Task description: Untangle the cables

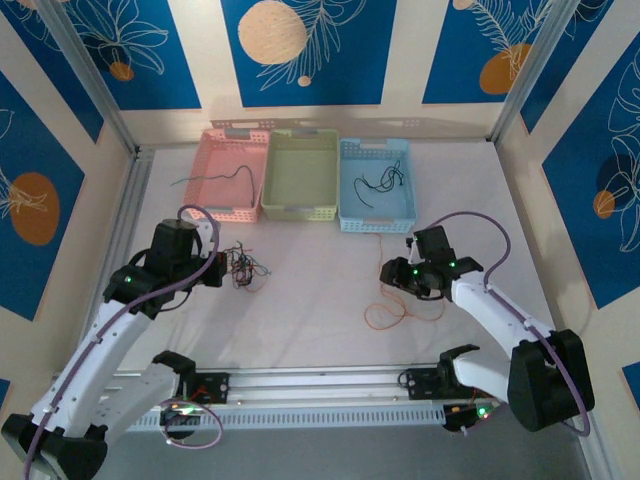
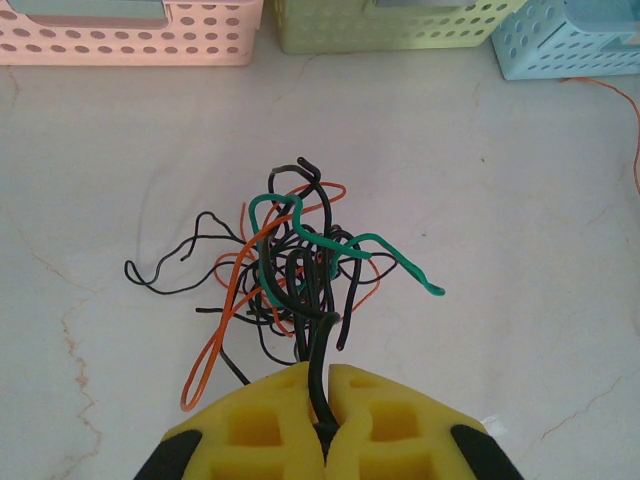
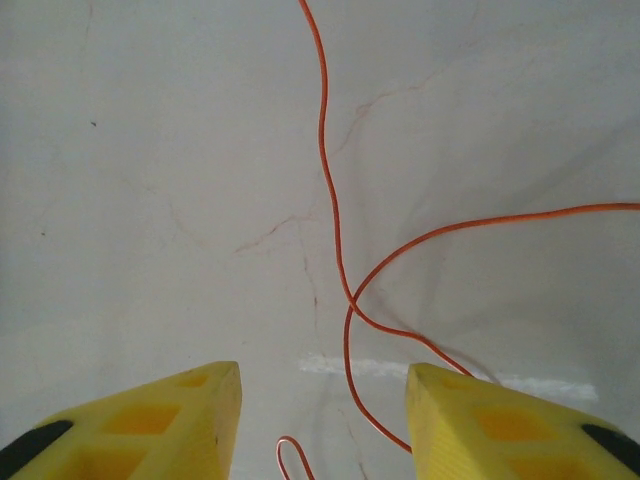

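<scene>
Your left gripper [image 2: 325,378] clenches a black cable [image 2: 322,340] running toward 12 o'clock into the tangle [image 2: 300,265]. Your right gripper [image 3: 325,380], jaws apart and empty, hangs above a loose orange cable [image 3: 335,230].

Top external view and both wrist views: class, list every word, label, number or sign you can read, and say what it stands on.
None can be read. The pink basket, green basket and blue basket carry only holes; the wall panels carry only leaf and circle patterns, no lettering.
</scene>
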Controlling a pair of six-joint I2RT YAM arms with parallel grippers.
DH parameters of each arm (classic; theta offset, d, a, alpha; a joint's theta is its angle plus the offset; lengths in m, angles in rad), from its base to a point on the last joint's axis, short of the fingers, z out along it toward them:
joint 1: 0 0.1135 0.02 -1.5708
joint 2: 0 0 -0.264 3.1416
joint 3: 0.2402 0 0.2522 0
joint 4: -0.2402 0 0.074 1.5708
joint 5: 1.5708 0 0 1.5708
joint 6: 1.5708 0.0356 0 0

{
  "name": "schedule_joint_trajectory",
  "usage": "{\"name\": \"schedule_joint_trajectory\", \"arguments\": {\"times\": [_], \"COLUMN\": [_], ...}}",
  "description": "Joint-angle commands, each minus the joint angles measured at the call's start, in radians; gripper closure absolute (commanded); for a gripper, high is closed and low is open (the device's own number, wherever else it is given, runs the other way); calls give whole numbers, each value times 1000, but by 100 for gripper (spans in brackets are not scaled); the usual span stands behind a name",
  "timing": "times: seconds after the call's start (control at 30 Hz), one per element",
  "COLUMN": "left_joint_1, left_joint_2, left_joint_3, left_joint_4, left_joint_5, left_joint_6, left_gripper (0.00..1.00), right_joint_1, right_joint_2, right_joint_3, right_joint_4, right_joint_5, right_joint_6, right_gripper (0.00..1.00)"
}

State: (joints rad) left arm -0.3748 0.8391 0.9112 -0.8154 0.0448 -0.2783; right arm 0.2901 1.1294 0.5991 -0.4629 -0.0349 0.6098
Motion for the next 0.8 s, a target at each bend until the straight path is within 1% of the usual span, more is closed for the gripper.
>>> {"name": "schedule_joint_trajectory", "arguments": {"times": [0.0, 0.2, 0.47, 0.57, 0.77], "left_joint_1": [8, 7, 8, 8, 8], "left_joint_2": [-6, -8, -5, -3, 0], "left_joint_3": [-6, -6, -8, -8, -8], "left_joint_4": [10, 10, 12, 12, 12], "left_joint_5": [13, 14, 17, 18, 18], "left_joint_6": [12, 12, 12, 12, 14], "left_gripper": [100, 100, 100, 100, 100], "right_joint_1": [34, 110, 240, 262, 274], "right_joint_2": [48, 134, 284, 329, 339], "right_joint_3": [3, 51, 153, 181, 217], "right_joint_4": [-21, -65, -151, -169, -171], "right_joint_5": [-34, 61, 248, 293, 339], "right_joint_6": [-15, -18, 2, 6, -3], "right_gripper": [52, 51, 51, 52, 53]}}
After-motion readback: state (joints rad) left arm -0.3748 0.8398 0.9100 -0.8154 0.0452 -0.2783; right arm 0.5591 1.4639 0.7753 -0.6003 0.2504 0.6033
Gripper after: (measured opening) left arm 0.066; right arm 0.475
